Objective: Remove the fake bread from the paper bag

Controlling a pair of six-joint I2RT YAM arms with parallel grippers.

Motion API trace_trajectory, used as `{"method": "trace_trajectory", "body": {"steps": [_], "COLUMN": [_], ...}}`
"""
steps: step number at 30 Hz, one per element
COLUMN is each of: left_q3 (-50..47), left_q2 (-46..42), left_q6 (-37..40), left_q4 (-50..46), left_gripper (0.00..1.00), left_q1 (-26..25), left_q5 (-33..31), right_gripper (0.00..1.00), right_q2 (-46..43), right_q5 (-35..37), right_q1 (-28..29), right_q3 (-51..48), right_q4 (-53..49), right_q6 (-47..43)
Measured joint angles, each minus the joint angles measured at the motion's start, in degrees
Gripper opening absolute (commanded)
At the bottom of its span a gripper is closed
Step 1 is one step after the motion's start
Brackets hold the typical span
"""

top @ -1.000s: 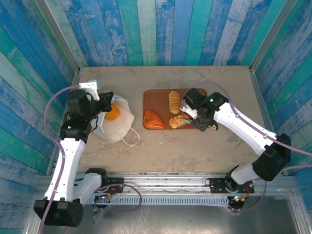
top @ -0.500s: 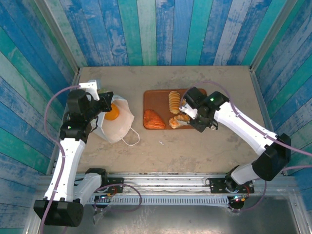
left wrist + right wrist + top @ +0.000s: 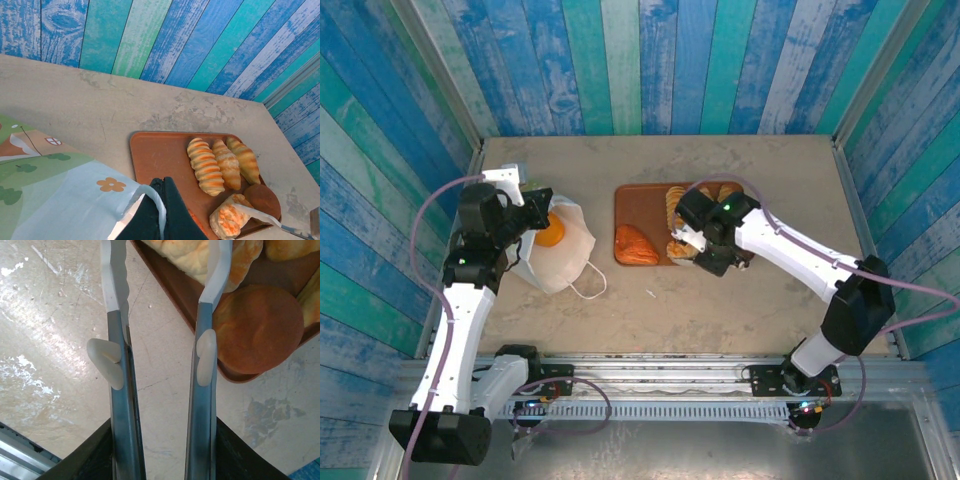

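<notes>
The white paper bag [image 3: 563, 262] lies on its side at the left of the table, an orange piece of fake bread [image 3: 550, 233] showing in its mouth. My left gripper [image 3: 167, 186] is shut on the bag's thin white handle [image 3: 159, 204] and holds the mouth up. More fake bread lies on the reddish-brown tray [image 3: 638, 203]: three ridged croissants [image 3: 205, 166], a round bun [image 3: 260, 327] and a reddish piece [image 3: 635, 245]. My right gripper [image 3: 162, 432] is part open, holding grey tongs [image 3: 119, 355], whose arms stand apart over the tray's near edge.
Blue and green plank walls close in the table on three sides. Bare beige tabletop [image 3: 720, 310] lies between the tray and the arm bases. The bag's second loop handle [image 3: 588, 285] trails toward the near edge.
My right arm has swung left along the tray's near edge, carrying the tongs with it. The left arm and the bag have stayed still.
</notes>
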Motion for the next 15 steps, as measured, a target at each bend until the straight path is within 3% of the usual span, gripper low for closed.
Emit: {"method": "trace_trajectory", "body": {"steps": [15], "left_q3": [-0.02], "left_q2": [0.0], "left_q6": [0.0], "left_q4": [0.0], "left_gripper": [0.0], "left_q1": [0.0], "left_q5": [0.04], "right_gripper": [0.44], "right_q2": [0.76], "right_q5": [-1.92], "right_q1": [0.37], "right_q3": [4.68], "right_q4": [0.24], "right_q6": [4.57]}}
